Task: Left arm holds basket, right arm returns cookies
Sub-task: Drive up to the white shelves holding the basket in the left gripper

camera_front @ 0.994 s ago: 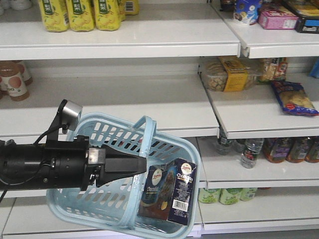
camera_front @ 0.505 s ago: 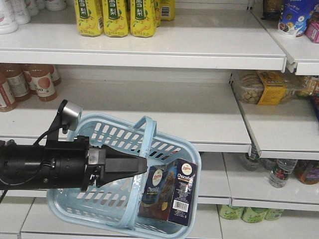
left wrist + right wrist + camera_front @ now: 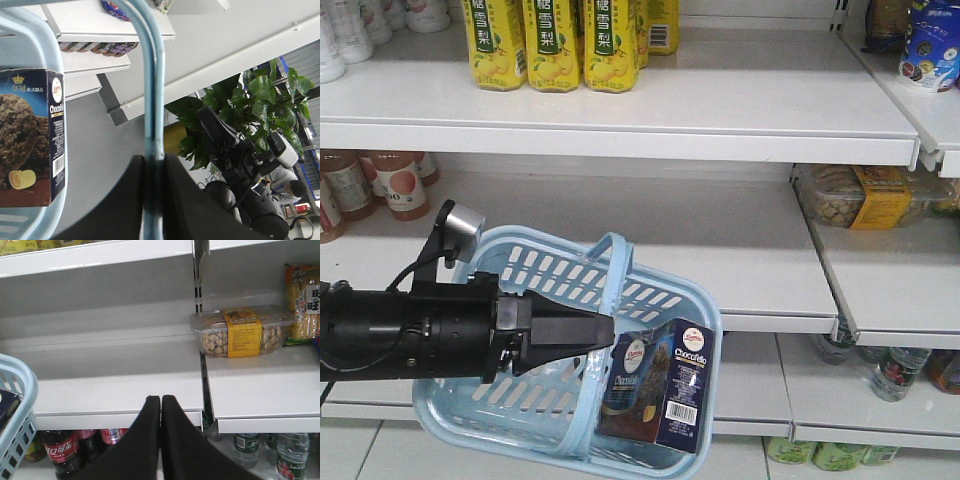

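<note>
Desk: Pincers first; what has the left pincer (image 3: 605,330) got?

Operator: I see it clamped on the handle (image 3: 152,90); in my left wrist view both black fingers (image 3: 125,200) press the blue hoop from either side, with no gap showing; the arm (image 3: 410,340) reaches in level from the left of my front view.

Desk: And the basket?

Operator: The basket (image 3: 460,420) hangs from that handle, tilted, its right end lower; it sits in front of the lower shelves.

Desk: Cookies?

Operator: I have the cookies (image 3: 660,385) inside the basket, standing on end at its right end, against the wall; the barcode panel faces my front camera; the wrist view shows the cookie picture just inside the rim.

Desk: Right side?

Operator: The right pincer (image 3: 160,402) is fully closed, tips touching, nothing between them; it points at a white shelf (image 3: 115,375); the basket's edge shows at the left border of that view.

Desk: Further out?

Operator: A clear tub (image 3: 240,332) with a yellow label lies on the next shelf to the right; cola bottles (image 3: 60,452) stand on the level below; in the front view, yellow cartons (image 3: 550,40) stand on the top shelf, well above the basket.
</note>
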Controlling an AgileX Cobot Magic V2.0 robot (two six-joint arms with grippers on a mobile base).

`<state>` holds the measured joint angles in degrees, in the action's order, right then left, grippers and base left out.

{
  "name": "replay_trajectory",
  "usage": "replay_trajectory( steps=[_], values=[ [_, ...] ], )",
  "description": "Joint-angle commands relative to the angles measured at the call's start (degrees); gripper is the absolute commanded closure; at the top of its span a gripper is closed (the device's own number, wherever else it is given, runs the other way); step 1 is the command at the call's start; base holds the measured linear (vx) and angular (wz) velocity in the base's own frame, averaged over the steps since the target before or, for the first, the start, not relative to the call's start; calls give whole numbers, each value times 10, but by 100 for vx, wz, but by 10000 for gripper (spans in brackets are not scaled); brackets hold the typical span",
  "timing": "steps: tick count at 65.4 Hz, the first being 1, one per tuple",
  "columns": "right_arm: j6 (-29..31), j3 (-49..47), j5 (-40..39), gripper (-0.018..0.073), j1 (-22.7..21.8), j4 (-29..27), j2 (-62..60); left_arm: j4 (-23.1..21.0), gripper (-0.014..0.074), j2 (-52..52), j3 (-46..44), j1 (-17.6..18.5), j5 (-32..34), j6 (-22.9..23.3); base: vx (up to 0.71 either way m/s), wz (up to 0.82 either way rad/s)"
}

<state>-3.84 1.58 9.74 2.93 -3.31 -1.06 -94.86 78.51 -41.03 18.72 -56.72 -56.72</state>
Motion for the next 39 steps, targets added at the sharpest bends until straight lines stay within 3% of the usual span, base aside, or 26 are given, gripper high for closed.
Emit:
replay_trajectory(
  steps=[1, 39],
  values=[
    [1, 11, -42, 567, 0, 1, -2, -67, 603, -18, -17, 3, -33, -11, 9, -4],
    [1, 11, -42, 567, 0, 1, -2, -67, 603, -18, -17, 3, -33, -11, 7, -4]
  ],
)
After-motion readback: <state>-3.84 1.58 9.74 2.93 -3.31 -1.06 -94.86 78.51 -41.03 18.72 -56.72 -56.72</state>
